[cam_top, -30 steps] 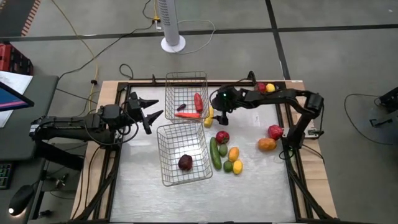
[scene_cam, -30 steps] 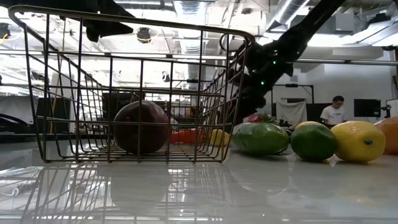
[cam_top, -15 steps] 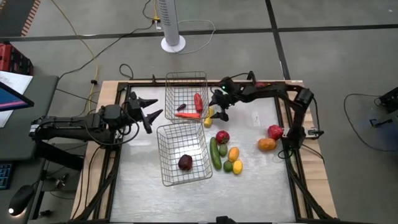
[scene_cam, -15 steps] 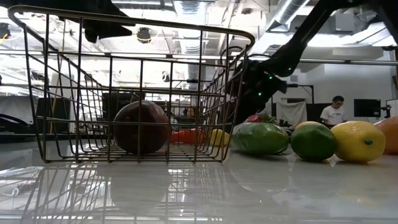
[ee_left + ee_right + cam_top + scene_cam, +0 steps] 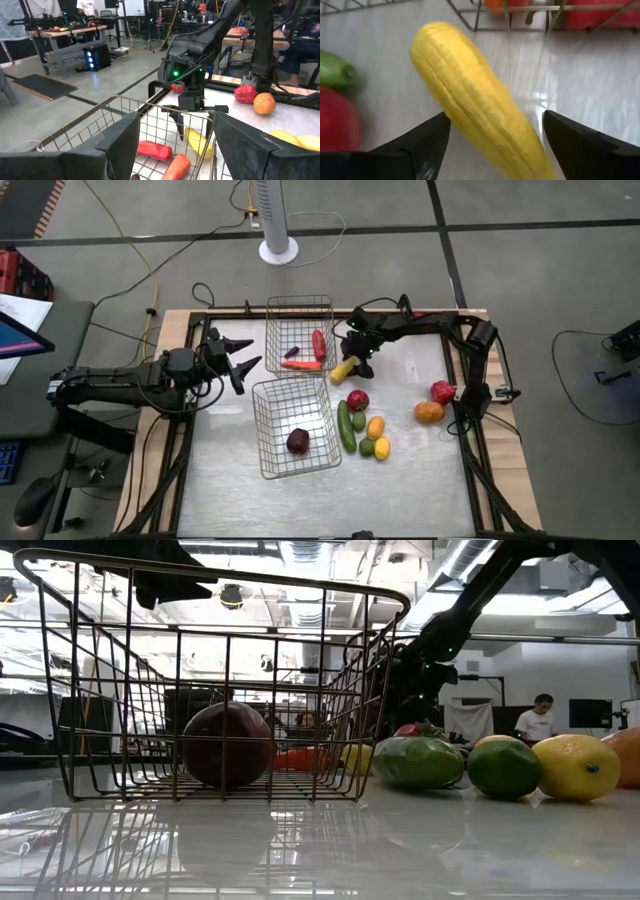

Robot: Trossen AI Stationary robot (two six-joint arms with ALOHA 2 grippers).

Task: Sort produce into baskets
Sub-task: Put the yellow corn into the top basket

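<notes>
A long ribbed yellow piece of produce (image 5: 470,95) lies on the table beside the far basket (image 5: 300,308). My right gripper (image 5: 492,125) slants down over it, open, one finger on each side of its middle (image 5: 343,370). The far basket holds a red piece (image 5: 319,343), an orange one (image 5: 302,365) and a small purple one (image 5: 291,352). In the near basket (image 5: 270,465) sits a dark red round fruit (image 5: 298,441). My left gripper (image 5: 240,358) hovers open and level at the left of the far basket, touching nothing. My right gripper straddles the yellow piece's middle (image 5: 485,125) from above, slanting down, with its fingers across the piece. One finger (image 5: 432,137) stands right at the piece's side; whether it touches, I cannot tell. A narrow gap shows at the other finger. The piece lies on the table.
Loose produce lies right of the near basket: a red round one (image 5: 357,400), a cucumber (image 5: 346,425), green, orange and yellow pieces (image 5: 375,436). A red (image 5: 443,391) and an orange piece (image 5: 429,412) lie by the right arm's base. A person shows in the room beyond.
My right gripper has come down, tipping more steeply downward over the yellow piece. That piece lay along the basket's side before and now lies slanted, its far end farther from the basket.
</notes>
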